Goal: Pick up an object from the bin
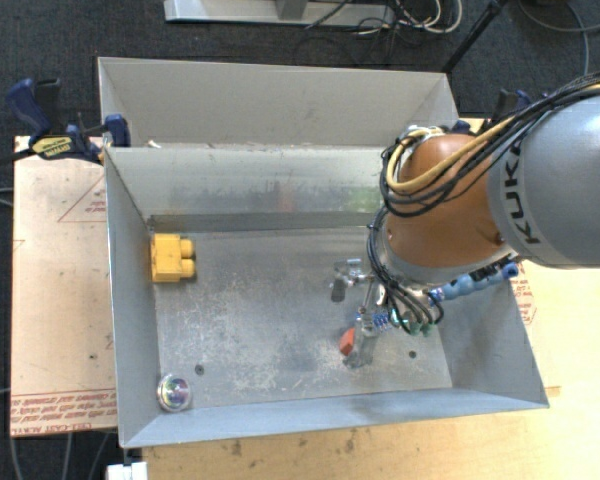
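A: Where is the arm working?
B: It is reaching in from the right of the frame, and its gripper (349,320) is hanging low over the floor of the bin (280,193), right of centre.
A: How are its fingers standing?
B: They are standing spread, one toward the upper side and one toward the lower, pinching nothing.
A: What is lying nearest?
B: A small orange-red piece (347,342) is lying just beside the lower finger; whether it is touching cannot be told. A yellow block (171,258) is sitting well apart by the left wall, and a small shiny ball (173,393) is resting in the lower left corner.
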